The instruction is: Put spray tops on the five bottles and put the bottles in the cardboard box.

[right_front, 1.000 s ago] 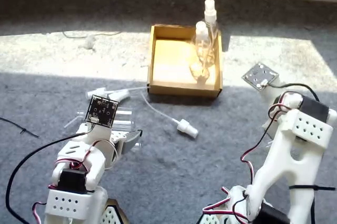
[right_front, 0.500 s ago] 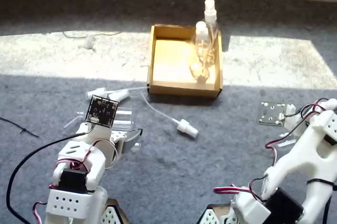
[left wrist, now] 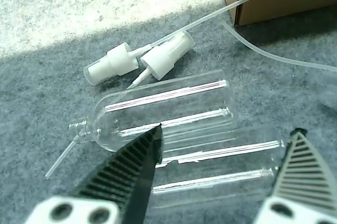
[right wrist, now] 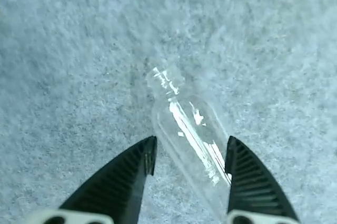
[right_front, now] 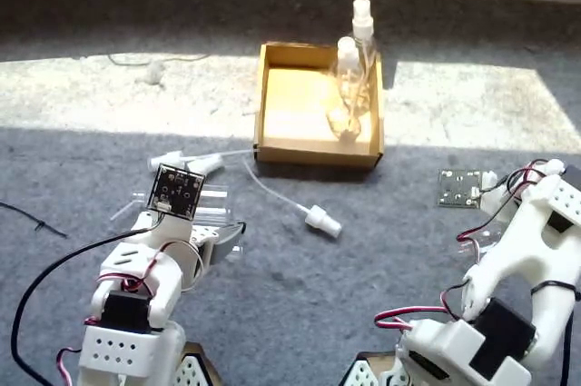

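My left fingers (left wrist: 131, 176) hung wide over two bare bottles (left wrist: 168, 103) lying side by side on the grey carpet (right_front: 272, 295). My right fingers (right wrist: 121, 182) stood half open above another topless bottle (right wrist: 192, 134) lying flat. Two topped bottles (right_front: 349, 86) stood in the cardboard box (right_front: 290, 113).

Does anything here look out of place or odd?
Nothing spilled or broken. One spray top lies alone before the cardboard box, unfitted, its thin tube trailing toward the box corner.

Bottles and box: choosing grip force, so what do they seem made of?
The bottles look like clear glossy plastic, possibly glass: carpet shows through, with bright streaks. The cardboard box looks matte tan paperboard, with plain dull walls.
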Tool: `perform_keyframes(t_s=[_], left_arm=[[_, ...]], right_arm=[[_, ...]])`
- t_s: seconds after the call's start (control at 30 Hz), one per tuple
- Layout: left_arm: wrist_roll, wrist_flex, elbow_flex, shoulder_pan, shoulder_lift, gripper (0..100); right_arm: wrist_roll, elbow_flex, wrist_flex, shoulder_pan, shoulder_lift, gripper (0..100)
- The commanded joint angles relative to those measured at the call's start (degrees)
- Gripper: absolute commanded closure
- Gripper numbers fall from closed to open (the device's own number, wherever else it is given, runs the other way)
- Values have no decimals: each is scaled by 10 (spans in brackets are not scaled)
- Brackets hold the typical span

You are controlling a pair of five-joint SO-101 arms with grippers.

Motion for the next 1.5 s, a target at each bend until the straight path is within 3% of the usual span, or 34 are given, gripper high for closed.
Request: perform_keyframes(t_s=[0.0, 0.23, 0.47, 0.73, 0.97, 1.07, 1.23, 1.47], left_arm=[[-6, -11, -4, -7, -4, 664], [-6, -11, -4, -7, -4, 664], [-6, -11, -5, -7, -4, 664], [-6, -11, -4, -6, -4, 664], [-6, -10, -4, -5, -4, 664], [-6, -9, -5, -5, -4, 664], [-6, -8, -7, -7, -4, 664], [-6, -8, -7, -7, -4, 664]], right_arm=[[7, -26, -15, -2, 10, 810], [-4, -26, -17, -2, 68, 810], [-107, -26, -111, -2, 152, 813], [-330, -26, -117, -23, 167, 815], [-723, -26, -65, -98, 169, 815], [-833, -27, -7, -145, 169, 815], [-933, -30, 16, -183, 167, 815], [-944, -56, 24, -179, 142, 815]])
